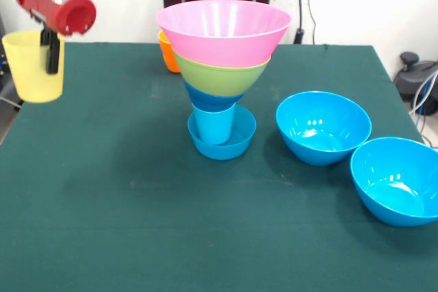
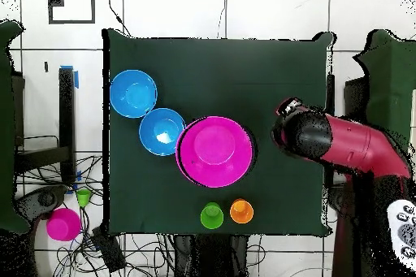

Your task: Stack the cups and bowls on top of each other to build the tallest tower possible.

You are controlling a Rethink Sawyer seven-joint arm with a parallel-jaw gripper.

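Currently fingers (image 1: 52, 49) clamped on yellow cup (image 1: 34, 65) wall, cup raised off table (image 1: 123, 196). Tower (image 1: 222, 73) well aside; judged best: carry level, centre over pink bowl (image 1: 224, 29), lower gently.

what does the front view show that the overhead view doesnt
Only the front view shows the translucent yellow plastic cup held up off the table on the gripper, and the tower's lower layers: the lime green bowl, a light blue cup and a small blue bowl.

Only the overhead view shows the small green cup on the table, and a second small green cup and a pink bowl lying off the table.

Both show the big pink bowl, two large bright blue bowls, the orange cup and the red arm.
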